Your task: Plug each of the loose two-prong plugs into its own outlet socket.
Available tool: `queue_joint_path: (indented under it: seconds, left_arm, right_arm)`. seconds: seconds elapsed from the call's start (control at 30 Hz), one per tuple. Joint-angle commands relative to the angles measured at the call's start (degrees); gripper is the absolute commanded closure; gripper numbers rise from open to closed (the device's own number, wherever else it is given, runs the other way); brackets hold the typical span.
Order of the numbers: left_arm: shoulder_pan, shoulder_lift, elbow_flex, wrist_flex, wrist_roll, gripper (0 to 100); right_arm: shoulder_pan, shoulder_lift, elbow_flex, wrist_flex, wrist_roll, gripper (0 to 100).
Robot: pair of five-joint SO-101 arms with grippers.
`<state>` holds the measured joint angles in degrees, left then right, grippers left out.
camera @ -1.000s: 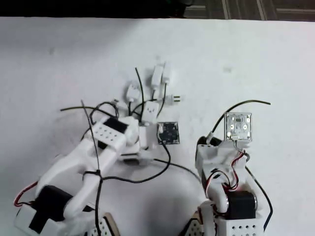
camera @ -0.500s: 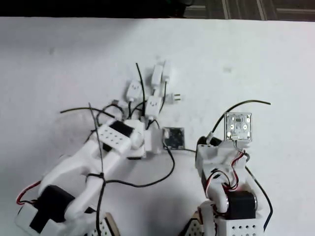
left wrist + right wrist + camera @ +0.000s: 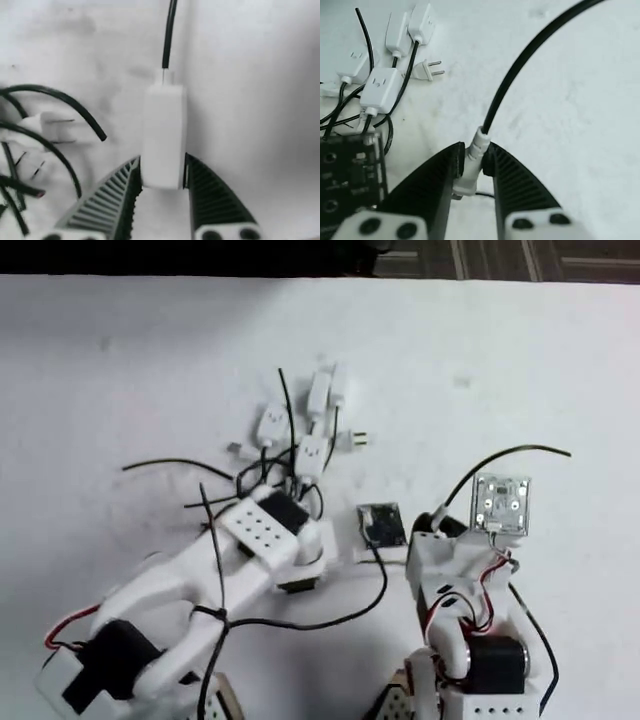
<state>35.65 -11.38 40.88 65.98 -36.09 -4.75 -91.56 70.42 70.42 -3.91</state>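
Over the last second the left arm point(image 3: 170, 600) has swung rightward across the white tabletop point(image 3: 520, 360). Its perforated white plastic wrist housing point(image 3: 262, 525) and the small black circuit-board camera point(image 3: 382, 525) beside it now sit closer to the right arm point(image 3: 440, 555). The right arm has edged to the right as well, taking its square light panel point(image 3: 502, 503) and the arching black cord point(image 3: 520, 62) with it. The cluster of white sockets point(image 3: 312, 453) and the loose two-prong plug point(image 3: 352, 440) lie much where they were, beyond the left arm's wrist.

The left jaws are black ribbed plastic wedges, closed to a narrow gap on the near end of a smooth white rectangular plastic socket block point(image 3: 165, 130). A thin black lead leaves the block's far end, and other black leads curl over the tabletop to one side of it.

The right jaws, of the same ribbed black plastic, are nearly shut and pinch a white moulded cable end point(image 3: 475, 142) with a stepped collar. The thick, glossy black cord rises out of it, while the part between the jaws is hidden, so I cannot tell whether it has prongs.

The left arm stretches low from the near left corner towards the middle of the tabletop. The right arm is folded back compactly at the near right, well apart from the socket cluster.
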Motion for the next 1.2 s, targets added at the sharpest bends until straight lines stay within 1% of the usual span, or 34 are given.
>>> queue_joint_path:
  seconds: [0.0,0.07,0.13,0.2,0.3,0.4,0.53,0.63,0.73,1.0,1.17]
  left_arm:
    - [2.07,-0.40,-4.66,0.53,6.24,94]
    - [2.07,-0.40,-4.66,0.26,7.65,86]
    - [2.07,-0.48,-4.92,0.09,10.64,79]
    - [1.98,-0.92,-5.19,-0.88,12.04,75]
    - [0.31,-0.92,-5.27,-3.25,10.81,76]
    - [-2.95,-0.92,-5.27,-5.19,8.79,76]
    - [-5.58,-0.92,-5.27,-5.19,6.95,76]
    - [-5.85,-0.84,-5.01,-5.19,6.24,76]
    - [-6.02,-0.40,-4.66,-7.30,6.33,76]
    - [-13.32,-0.31,-4.66,-15.74,6.77,76]
    - [-14.20,-0.40,-4.66,-17.41,6.77,76]
  right_arm:
    - [-0.31,0.22,-0.09,-0.22,0.18,98.1]
    - [-0.31,0.22,-0.09,-0.22,0.18,98.1]
    - [-0.31,0.22,-0.09,-0.22,0.18,98.1]
    - [-0.31,0.22,-0.09,-0.22,0.18,98.1]
    - [-0.31,0.22,-0.09,-0.22,0.18,98.1]
    - [-0.31,0.22,-0.09,-0.22,0.18,98.1]
    - [-0.31,0.22,-0.09,-0.22,0.18,98.1]
    - [-0.31,0.22,-0.09,-0.22,0.18,98.1]
    - [-0.31,0.22,-0.09,-0.22,0.18,98.1]
    - [-0.31,0.22,-0.09,-0.22,0.18,98.1]
    - [-0.31,0.22,-0.09,-0.22,0.18,98.1]
